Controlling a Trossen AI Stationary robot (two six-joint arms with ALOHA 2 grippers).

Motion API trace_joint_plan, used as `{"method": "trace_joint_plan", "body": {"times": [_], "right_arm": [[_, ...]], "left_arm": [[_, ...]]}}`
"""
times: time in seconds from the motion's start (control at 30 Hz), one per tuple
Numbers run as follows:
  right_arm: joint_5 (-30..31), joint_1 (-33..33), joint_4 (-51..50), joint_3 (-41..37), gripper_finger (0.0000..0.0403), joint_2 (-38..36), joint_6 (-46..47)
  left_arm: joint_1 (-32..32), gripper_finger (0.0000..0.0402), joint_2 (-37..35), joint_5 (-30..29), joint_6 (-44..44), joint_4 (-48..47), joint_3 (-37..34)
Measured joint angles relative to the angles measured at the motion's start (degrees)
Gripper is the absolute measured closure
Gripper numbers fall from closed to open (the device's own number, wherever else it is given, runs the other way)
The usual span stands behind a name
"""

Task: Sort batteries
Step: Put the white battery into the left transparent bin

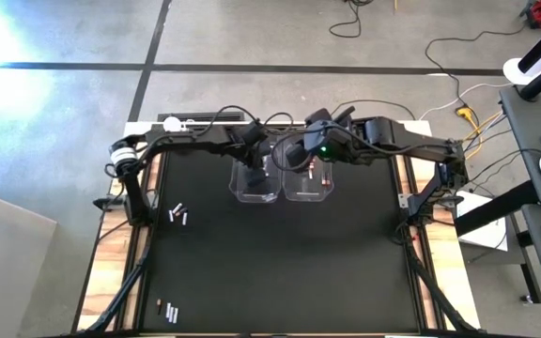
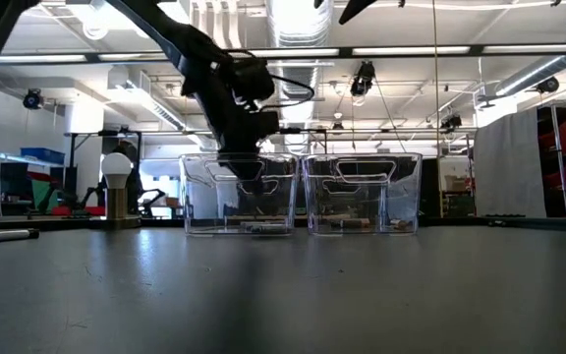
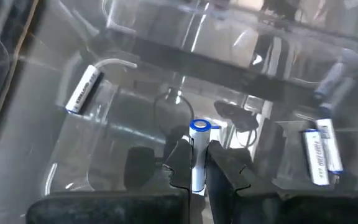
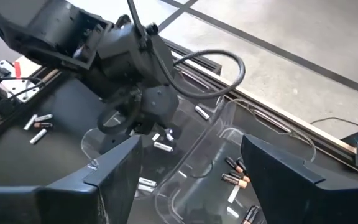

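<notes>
Two clear plastic bins stand side by side at the table's far middle: the left bin and the right bin. My left gripper reaches down into the left bin, shut on a silvery-white battery. More silvery-white batteries lie on that bin's floor. My right gripper hovers open above the right bin, which holds dark batteries with reddish marks. Loose batteries lie on the mat to the left, and others near the near-left corner. My left gripper pinches the silvery-white battery by its body between the two fingers. The fingers come from above, pointing down into the left bin, and lie along the battery. Its blue-ringed end sticks out past the fingertips, clear of the bin's floor.
A brass-coloured round-topped knob with a white ball stands at the table's far left. Metal rails run along the mat's left and right sides. Open black mat lies in front of the bins. Cables trail on the floor beyond the table.
</notes>
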Motion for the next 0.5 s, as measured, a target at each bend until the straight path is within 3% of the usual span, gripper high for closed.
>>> {"method": "trace_joint_plan", "body": {"times": [0.5], "right_arm": [[-2.0, -2.9, -2.7, 0.0, 0.0132, 0.0, 1.5]], "left_arm": [[0.2, 0.0396, 11.4, -0.7, -1.5, -8.5, 11.0]]}}
